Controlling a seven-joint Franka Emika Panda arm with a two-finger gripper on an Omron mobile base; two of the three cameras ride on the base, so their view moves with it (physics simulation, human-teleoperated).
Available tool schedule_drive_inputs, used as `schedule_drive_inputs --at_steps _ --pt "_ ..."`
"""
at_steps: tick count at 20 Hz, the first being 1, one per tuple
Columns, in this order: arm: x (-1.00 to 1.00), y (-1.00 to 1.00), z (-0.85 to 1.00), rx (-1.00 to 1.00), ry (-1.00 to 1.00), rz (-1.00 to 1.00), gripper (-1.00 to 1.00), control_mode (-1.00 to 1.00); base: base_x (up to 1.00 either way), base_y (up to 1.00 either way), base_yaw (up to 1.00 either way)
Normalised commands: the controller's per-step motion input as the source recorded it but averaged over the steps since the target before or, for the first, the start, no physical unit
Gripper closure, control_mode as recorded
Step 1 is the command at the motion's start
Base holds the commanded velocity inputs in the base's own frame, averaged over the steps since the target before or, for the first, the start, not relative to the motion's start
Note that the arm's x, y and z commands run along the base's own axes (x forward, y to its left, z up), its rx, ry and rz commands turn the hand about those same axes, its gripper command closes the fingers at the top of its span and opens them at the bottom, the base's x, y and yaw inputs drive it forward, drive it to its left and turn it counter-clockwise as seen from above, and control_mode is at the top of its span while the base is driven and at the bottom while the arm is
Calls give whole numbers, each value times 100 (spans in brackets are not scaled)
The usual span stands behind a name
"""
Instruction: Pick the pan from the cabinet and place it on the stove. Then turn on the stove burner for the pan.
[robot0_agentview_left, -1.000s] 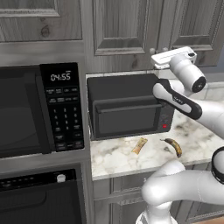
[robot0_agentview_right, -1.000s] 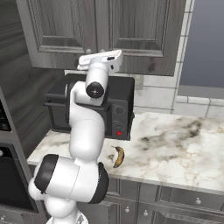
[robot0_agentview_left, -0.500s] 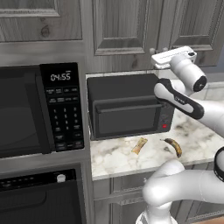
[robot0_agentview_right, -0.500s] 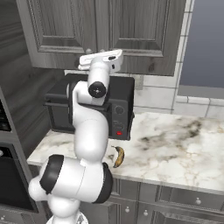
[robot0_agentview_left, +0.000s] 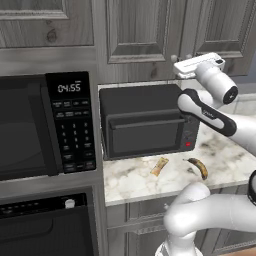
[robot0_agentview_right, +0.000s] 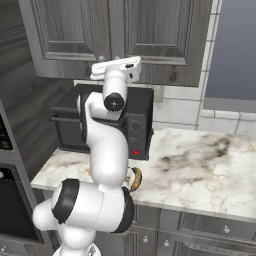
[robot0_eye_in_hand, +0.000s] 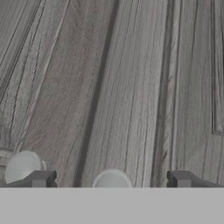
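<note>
Hand view: the two-finger gripper (robot0_eye_in_hand: 112, 179) is held wide open around a small round knob (robot0_eye_in_hand: 112, 179) of the grey wood-grain cabinet (robot0_eye_in_hand: 131, 87); the door is evidently meant to be pulled.

Arm raised high, end effector (robot0_eye_in_hand: 112, 180) level, fingers spread wide.

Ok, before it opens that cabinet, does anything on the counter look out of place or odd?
Two loose bits lie on the marble counter before the black toaster oven: a darkened banana and a small tan snack piece. Neither is spilled or in the arm's way. The cabinet doors are shut; nothing looks damaged.
</note>
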Motion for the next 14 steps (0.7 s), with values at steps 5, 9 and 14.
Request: schedule_drive_inputs --at_steps 5,9,14 --pt "16 0 -19 0 0 0 -100 -100 0 0 0" --pt "14 0 -20 0 0 0 100 -100 0 0 0" --pt "15 0 -6 0 0 0 100 -100 0 0 0"
